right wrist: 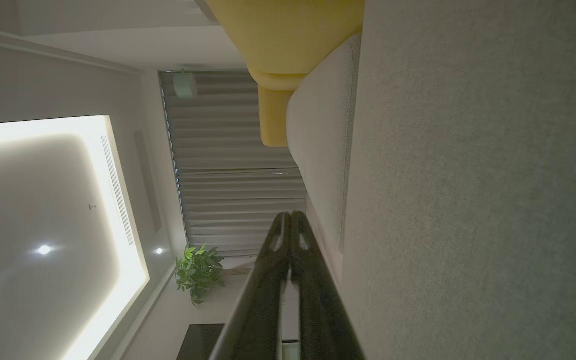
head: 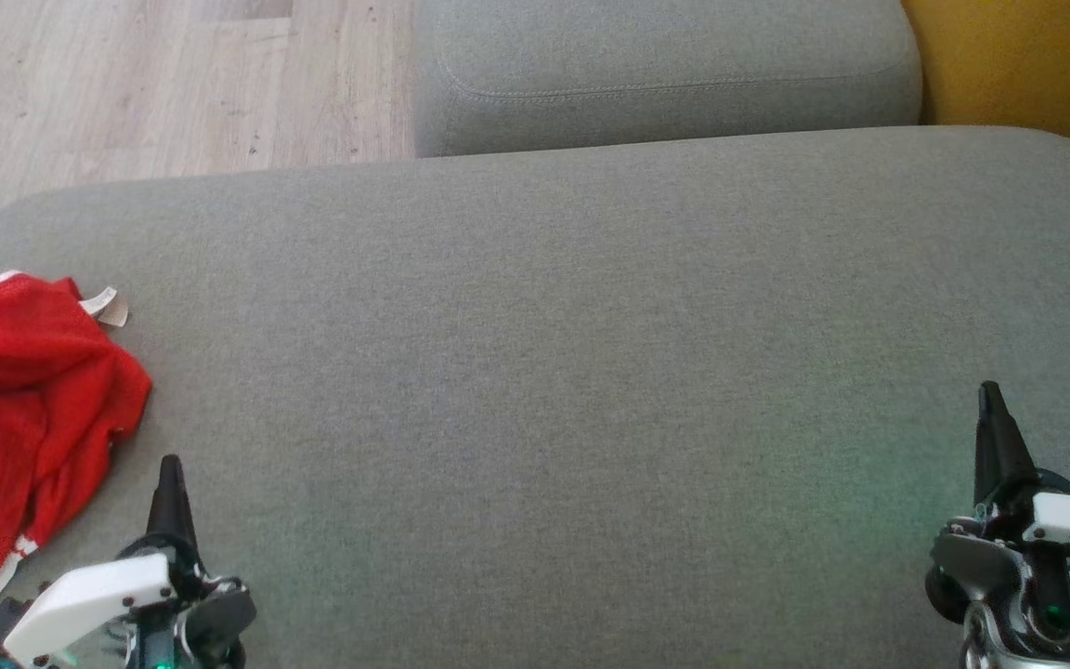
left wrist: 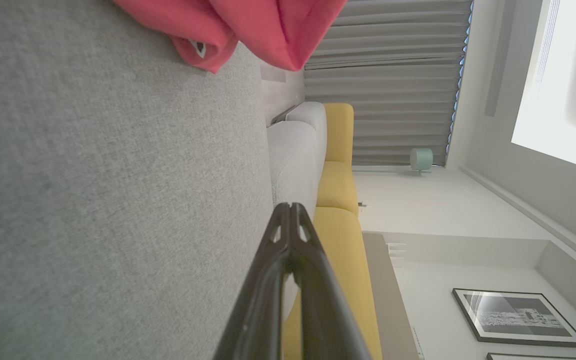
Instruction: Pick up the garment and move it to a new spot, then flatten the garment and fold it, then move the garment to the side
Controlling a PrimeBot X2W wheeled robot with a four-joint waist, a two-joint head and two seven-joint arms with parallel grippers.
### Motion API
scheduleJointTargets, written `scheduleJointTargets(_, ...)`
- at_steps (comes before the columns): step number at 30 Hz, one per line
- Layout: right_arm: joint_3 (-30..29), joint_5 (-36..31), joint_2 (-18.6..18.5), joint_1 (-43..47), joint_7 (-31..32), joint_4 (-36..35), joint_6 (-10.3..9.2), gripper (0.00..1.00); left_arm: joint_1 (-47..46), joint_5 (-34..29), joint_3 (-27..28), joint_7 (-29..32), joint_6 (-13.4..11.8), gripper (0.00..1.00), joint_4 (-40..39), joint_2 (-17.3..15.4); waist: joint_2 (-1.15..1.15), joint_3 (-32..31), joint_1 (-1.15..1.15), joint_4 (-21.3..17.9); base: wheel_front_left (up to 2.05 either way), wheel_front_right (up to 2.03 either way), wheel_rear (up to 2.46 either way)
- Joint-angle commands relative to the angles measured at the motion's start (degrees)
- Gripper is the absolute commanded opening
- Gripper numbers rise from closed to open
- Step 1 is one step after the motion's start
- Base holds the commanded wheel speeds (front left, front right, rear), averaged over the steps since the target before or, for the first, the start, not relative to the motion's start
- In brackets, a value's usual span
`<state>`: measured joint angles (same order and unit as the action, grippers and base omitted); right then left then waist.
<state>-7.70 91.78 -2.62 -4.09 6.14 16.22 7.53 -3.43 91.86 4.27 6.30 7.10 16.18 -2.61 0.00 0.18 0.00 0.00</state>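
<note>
1. Seat [head: 591, 353] of grey woven fabric takes up most of head view, flat & bare across the middle; a 2nd grey cushion [head: 665, 74] butts its far edge
2. Red garment [head: 29, 409] w/ white trim lies crumpled at seat's left end, label [head: 106, 307] poking out on far side
3. Left end effector [head: 169, 469]: fingers pressed together, empty, just right of garment, not touching it
4. Right end effector [head: 991, 395]: also closed & empty, at seat's far right, well apart from garment
5. Room: pale wood floor [head: 154, 84] beyond seat on left, yellow upholstery [head: 1027, 65] far right; wrist views show pleated grey curtains [left wrist: 388, 100], framed picture [left wrist: 515, 317], potted plant [right wrist: 198, 272], lit ceiling panel [right wrist: 33, 200]
</note>
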Motion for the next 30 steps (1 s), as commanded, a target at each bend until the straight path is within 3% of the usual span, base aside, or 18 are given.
scheduleJointTargets(1, 1.2, 0.4, -0.3, -2.1, 0.3, -2.2, -0.04, 0.0, -2.8, 0.3, 2.2, 0.2, 0.4, 0.0, -2.2, -0.3, 0.0, 0.0, 0.0, 0.0, 0.0, 0.0, 0.0)
scheduleJointTargets(15, 1.2, 0.4, -0.3, -2.1, 0.3, -2.2, -0.04, 0.0, -2.8, 0.3, 2.2, 0.2, 0.4, 0.0, -2.2, -0.3, 0.0, 0.0, 0.0, 0.0, 0.0, 0.0, 0.0)
scheduleJointTargets(16, 0.0, 0.0, 0.0, 0.0, 0.0, 0.2, 0.0, 1.0, 0.0, 0.0, -0.1, 0.0, -0.1, 1.0, 0.2, 0.0, 0.0, 0.0, 0.0, 0.0, 0.0, 0.0, 0.0)
scheduleJointTargets(20, 0.1, -0.1, 0.2, 1.5, 0.0, 3.4, 0.0, 1.0, 1.8, 0.0, -0.5, -0.1, -0.1, 1.0, 3.2, 0.2, 0.0, 0.0, 0.0, 0.0, 0.0, 0.0, 0.0)
scheduleJointTargets(30, 2.0, -1.9, -0.6, 1.1, -1.5, 2.3, 0.0, 1.0, 1.5, -2.5, -1.0, -1.8, 0.0, 1.0, 2.6, -0.1, 0.0, 0.1, 0.0, 0.0, 0.0, 0.0, 0.0)
